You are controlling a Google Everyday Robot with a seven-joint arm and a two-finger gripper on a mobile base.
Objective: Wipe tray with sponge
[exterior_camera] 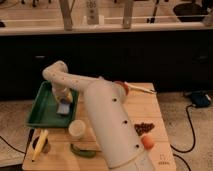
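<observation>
The dark green tray (pixel 44 111) lies on the left of the light wooden table. The blue sponge (pixel 63 108) with a paler top lies flat inside the tray near its right side. My white arm reaches from the lower front up and over to the left, and my gripper (pixel 64 101) points down right over the sponge, touching or nearly touching it. The round cream cup (pixel 77 128) stands just in front of the tray's right corner.
A banana (pixel 39 144) lies at the front left of the table, a green vegetable (pixel 83 151) in front of the cup. A dark pile of small pieces (pixel 143 128) and an orange fruit (pixel 146 142) are on the right. A utensil (pixel 140 89) lies at the back right.
</observation>
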